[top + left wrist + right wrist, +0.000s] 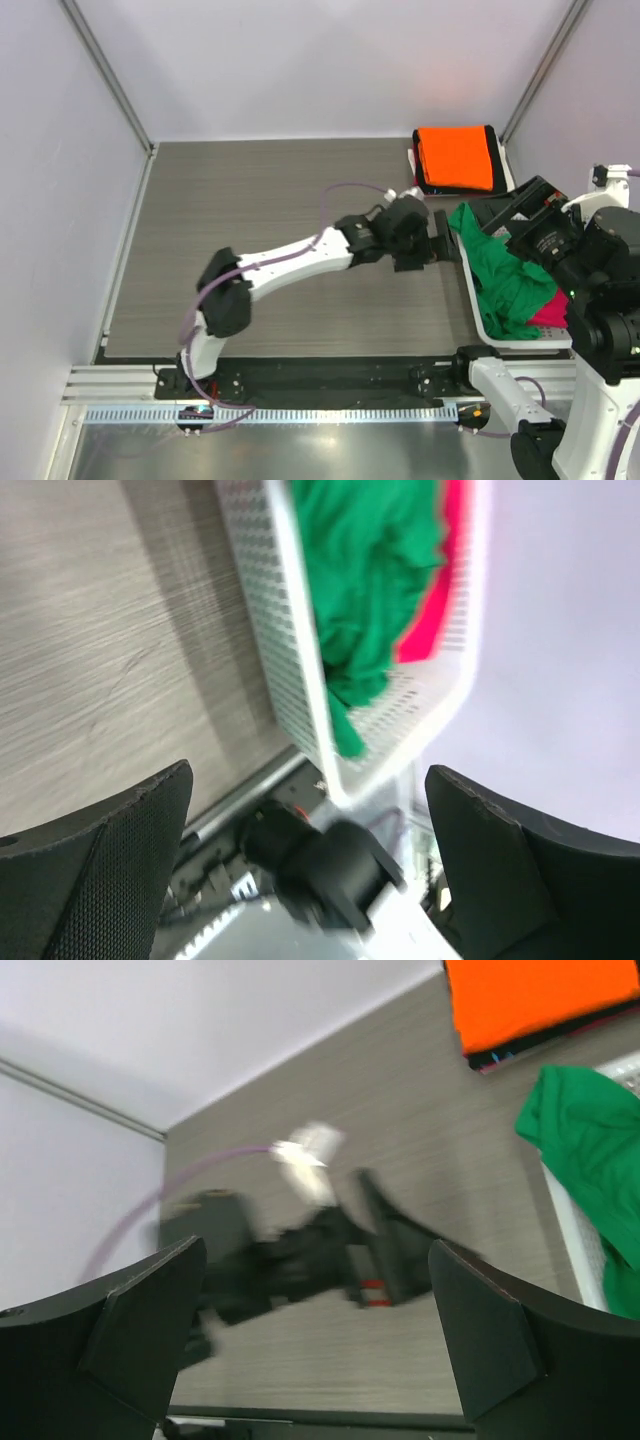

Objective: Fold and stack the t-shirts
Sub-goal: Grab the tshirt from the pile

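Wide open and empty, the left gripper (310,865) and right gripper (315,1345) look ready to grab the crumpled bright green t-shirt (505,275) from the white mesh basket (280,630).

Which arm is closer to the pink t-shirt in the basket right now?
Right. The right arm looms over the right side of the basket, beside the pink t-shirt. The left arm ends outside the left rim, with the green t-shirt between.
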